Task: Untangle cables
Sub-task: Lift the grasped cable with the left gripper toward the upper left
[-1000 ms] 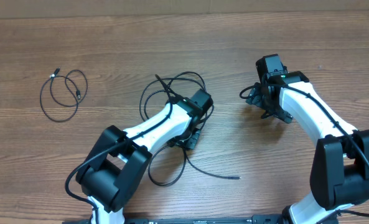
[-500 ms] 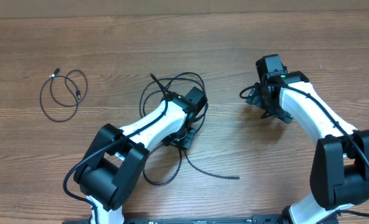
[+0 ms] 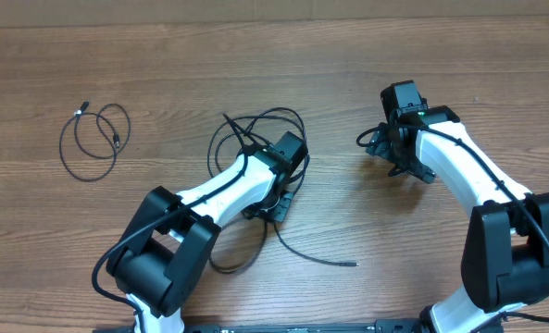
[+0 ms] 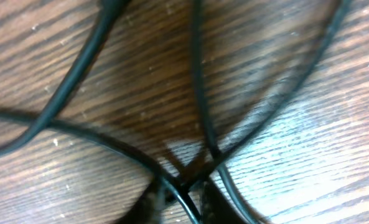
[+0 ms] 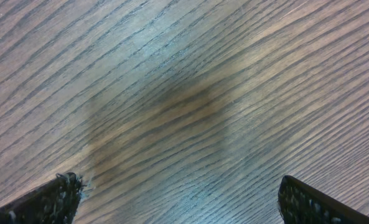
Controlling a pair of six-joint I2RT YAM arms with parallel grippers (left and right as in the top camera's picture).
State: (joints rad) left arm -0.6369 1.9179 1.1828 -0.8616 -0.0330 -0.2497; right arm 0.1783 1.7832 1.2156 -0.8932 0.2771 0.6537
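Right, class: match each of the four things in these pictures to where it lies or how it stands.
Things:
1 small coiled cable
2 tangled cables
3 left gripper
4 right gripper

Places and states:
A fingers wide apart over bare table
B alone, far to the left
C mid-table, beside the left arm's wrist
D fingers pinching a cable crossing

Pairs: 1-B, 2-C, 3-D, 4-A

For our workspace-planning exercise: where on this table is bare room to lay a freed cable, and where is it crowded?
Free: the far strip of table behind everything; the gap between small coiled cable and tangle; the gap between tangle and right arm. Crowded: around the left arm, atop the tangle.
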